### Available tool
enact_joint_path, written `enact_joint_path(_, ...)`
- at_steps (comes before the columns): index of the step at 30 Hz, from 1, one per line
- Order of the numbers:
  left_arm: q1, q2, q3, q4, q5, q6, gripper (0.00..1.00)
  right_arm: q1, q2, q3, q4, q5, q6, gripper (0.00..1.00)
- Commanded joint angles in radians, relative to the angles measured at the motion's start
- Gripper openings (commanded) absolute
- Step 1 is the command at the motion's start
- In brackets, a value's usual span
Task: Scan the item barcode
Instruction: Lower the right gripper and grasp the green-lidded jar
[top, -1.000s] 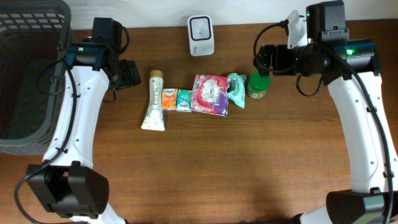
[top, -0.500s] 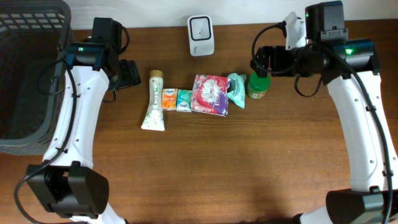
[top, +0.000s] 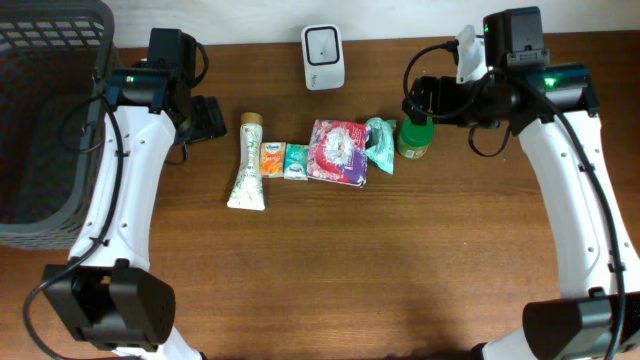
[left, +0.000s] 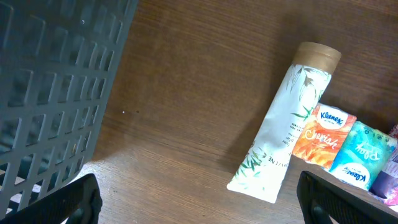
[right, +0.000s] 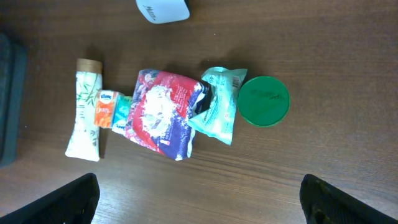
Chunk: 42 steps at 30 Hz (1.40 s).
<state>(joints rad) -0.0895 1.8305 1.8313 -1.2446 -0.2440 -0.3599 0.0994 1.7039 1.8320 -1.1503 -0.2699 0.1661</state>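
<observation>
As the right gripper (top: 420, 100) edged left over the green-lidded round jar (top: 415, 140), its jaws stayed wide, nothing held; left gripper (top: 207, 120) idle, open too. Jar sat untouched on the wooden table (top: 400, 260); grasp likely next.

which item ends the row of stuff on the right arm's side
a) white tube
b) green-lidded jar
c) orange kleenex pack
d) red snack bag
b, the green-lidded jar sits past the teal pouch at that end of the row, while the white tube lies at the opposite end.
</observation>
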Motion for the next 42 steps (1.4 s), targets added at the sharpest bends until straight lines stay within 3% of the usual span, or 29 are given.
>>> enact_joint_path(1, 0.000, -0.013, 0.000, 0.001, -0.007, -0.007, 0.99, 0.006, 0.039, -0.008, 0.013, 0.084, 0.015, 0.98)
enact_joint_path(13, 0.001, -0.013, 0.000, 0.001, -0.007, -0.007, 0.99, 0.010, 0.315, -0.010, 0.164, 0.233, 0.019, 0.99)
enact_joint_path(31, 0.001, -0.013, 0.000, 0.001, -0.007, -0.007, 0.99, 0.031, 0.481, -0.011, 0.214, 0.282, 0.060, 1.00)
enact_joint_path(34, 0.001, -0.013, 0.000, 0.001, -0.007, -0.007, 0.99, 0.031, 0.510, -0.015, 0.198, 0.282, 0.060, 0.95)
enact_joint_path(37, 0.001, -0.013, 0.000, 0.001, -0.007, -0.007, 0.99, 0.031, 0.509, -0.013, 0.194, 0.282, 0.060, 0.85)
enact_joint_path(39, 0.001, -0.013, 0.000, 0.001, -0.007, -0.007, 0.99, 0.031, 0.509, -0.013, 0.197, 0.282, 0.060, 0.73)
enact_joint_path(42, 0.001, -0.013, 0.000, 0.001, -0.007, -0.007, 0.99, 0.031, 0.507, 0.011, 0.168, 0.282, 0.060, 0.68)
